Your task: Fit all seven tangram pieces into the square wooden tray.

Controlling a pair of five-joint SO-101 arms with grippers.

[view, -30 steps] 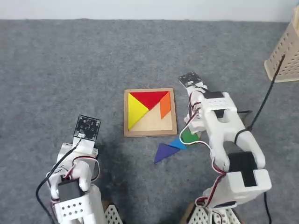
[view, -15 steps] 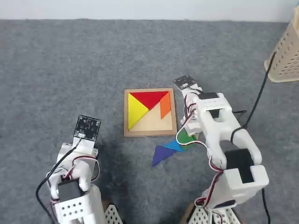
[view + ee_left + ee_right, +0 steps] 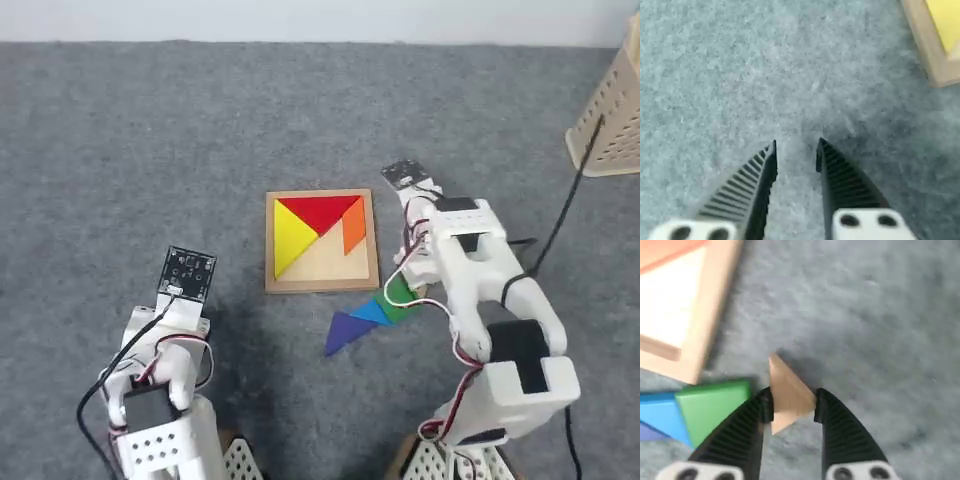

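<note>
1. Change: over the past second the right arm has moved only slightly toward the tray (image 3: 322, 286) and back. The purple (image 3: 345, 330), blue (image 3: 378, 312) and green (image 3: 400, 297) pieces have shifted slightly. The left arm is unchanged.
2. Left pincer (image 3: 796, 142): jaws narrowly parted and holding nothing. It sits over bare worktop (image 3: 200, 130) near a tray corner, probably parked clear of the work.
3. Tray: yellow (image 3: 290, 240), red (image 3: 320, 212) and orange (image 3: 354, 228) are seated. The rest is bare wood, leaving room for the four pieces outside.
4. Loose row: purple, blue and green lie edge to edge, just off the tray corner nearest the right arm.
5. Right pincer (image 3: 792, 392): closed on a tan triangle (image 3: 782, 375) just beside green. It grips across the edges, likely so the piece can be lifted over the rim.
</note>
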